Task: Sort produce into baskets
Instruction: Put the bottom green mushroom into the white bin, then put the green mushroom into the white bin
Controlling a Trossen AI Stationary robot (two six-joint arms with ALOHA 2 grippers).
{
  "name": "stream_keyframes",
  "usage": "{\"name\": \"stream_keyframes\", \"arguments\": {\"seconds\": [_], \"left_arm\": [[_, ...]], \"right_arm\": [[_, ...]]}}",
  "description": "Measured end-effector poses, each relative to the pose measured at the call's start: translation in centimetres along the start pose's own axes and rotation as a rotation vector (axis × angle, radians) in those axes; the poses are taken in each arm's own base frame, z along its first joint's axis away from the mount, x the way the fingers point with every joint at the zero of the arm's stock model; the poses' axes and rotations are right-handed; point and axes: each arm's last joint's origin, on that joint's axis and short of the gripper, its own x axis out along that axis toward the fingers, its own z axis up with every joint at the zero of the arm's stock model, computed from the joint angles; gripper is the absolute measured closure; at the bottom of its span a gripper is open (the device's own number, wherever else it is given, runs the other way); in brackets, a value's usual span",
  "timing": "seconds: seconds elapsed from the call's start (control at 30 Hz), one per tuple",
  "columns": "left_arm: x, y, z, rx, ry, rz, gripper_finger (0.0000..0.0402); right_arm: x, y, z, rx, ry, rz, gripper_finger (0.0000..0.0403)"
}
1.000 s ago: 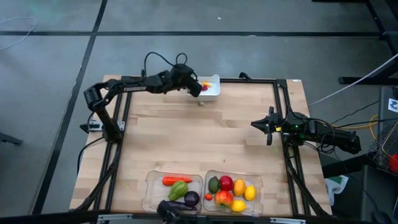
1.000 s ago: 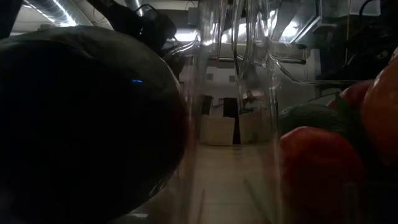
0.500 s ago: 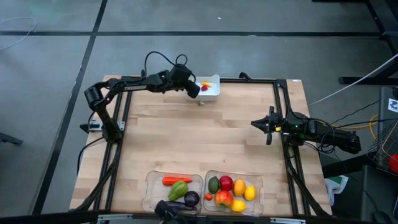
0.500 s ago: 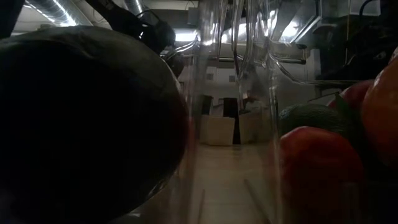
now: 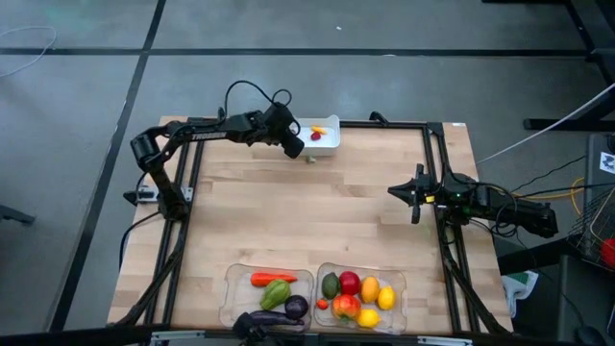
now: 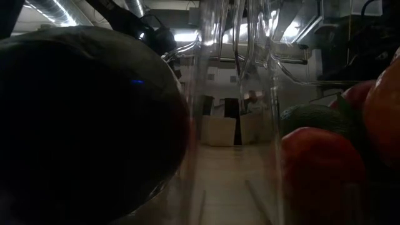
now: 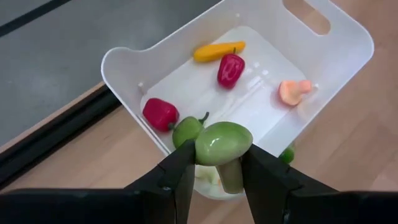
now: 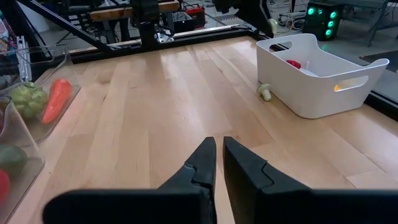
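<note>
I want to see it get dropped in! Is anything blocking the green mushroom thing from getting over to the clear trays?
Nothing visible does. The left gripper holds the green piece above the white bin; bare table lies between there and the clear trays.

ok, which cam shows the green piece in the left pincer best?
Left wrist view: the green piece fills the centre, clamped between the left pincer fingers above the white bin. High view hides it under the arm; right wrist and low views don't resolve it.

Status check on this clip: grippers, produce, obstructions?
Left gripper shut on green mushroom, above white bin rim. Right gripper shut, empty, waiting over table. Nothing in the way.
</note>
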Motion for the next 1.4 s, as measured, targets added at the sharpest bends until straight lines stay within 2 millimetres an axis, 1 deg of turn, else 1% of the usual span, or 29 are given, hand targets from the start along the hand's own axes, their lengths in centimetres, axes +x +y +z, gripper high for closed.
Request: {"name": "stream_keyframes", "arguments": {"seconds": [0.37, 0.5, 0.6, 0.67, 0.9, 1.07, 1.23, 1.4], "left_arm": [[0.0, -0.1, 0.0, 0.049, -0.008, 0.003, 0.0281], [0.8, -0.1, -0.3, 0.050, 0.012, 0.009, 0.0278], [1.7, -0.3, -0.7, 0.056, 0.036, 0.013, 0.0267], [2.0, -0.3, -0.8, 0.069, 0.041, 0.014, 0.0257], [2.1, -0.5, -0.8, 0.086, 0.027, 0.008, 0.0221], [2.1, -0.6, -0.7, 0.094, 0.017, 0.003, 0.0211], [1.8, -1.7, 0.4, 0.177, -0.089, -0.035, 0.0210], [0.6, -3.6, 1.9, 0.249, -0.178, -0.076, 0.0210]], "right_arm": [[0.0, 0.0, 0.0, 0.000, 0.000, 0.000, 0.0370], [0.0, 0.0, 0.0, 0.000, 0.000, 0.000, 0.0370], [0.0, 0.0, 0.0, 0.000, 0.001, 0.000, 0.0370], [0.0, 0.0, 0.0, 0.000, 0.003, 0.000, 0.0370], [0.0, 0.0, 0.0, 0.000, 0.004, 0.000, 0.0370], [0.0, 0.0, 0.0, 0.000, 0.004, 0.000, 0.0370], [0.0, 0.0, -0.1, 0.000, 0.005, 0.000, 0.0370], [0.0, 0.0, -0.1, 0.001, 0.005, -0.001, 0.0370]]}}
